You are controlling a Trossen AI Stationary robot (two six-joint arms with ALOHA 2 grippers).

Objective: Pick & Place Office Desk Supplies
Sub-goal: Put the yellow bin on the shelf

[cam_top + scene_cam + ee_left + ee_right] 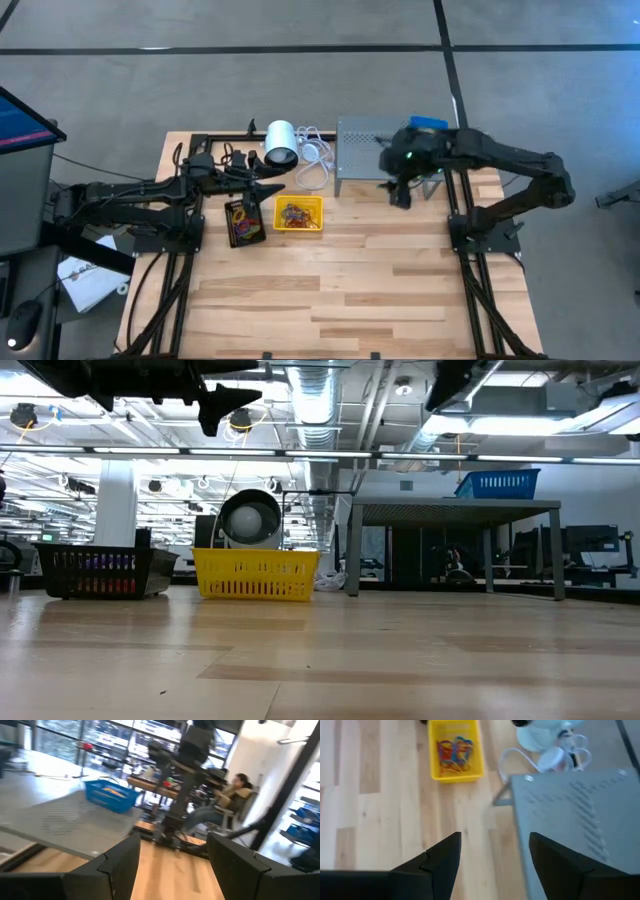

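Rubber bands (pixel 297 212) in tray (pixel 299 229) beside rack (pixel 365 150)

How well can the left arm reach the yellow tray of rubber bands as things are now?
Probably well. The open left gripper hangs above the table just beside the yellow tray, whose top is uncovered; nothing stands between them.

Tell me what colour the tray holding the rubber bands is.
Yellow; the tray shows best in the right wrist view, rubber bands inside.
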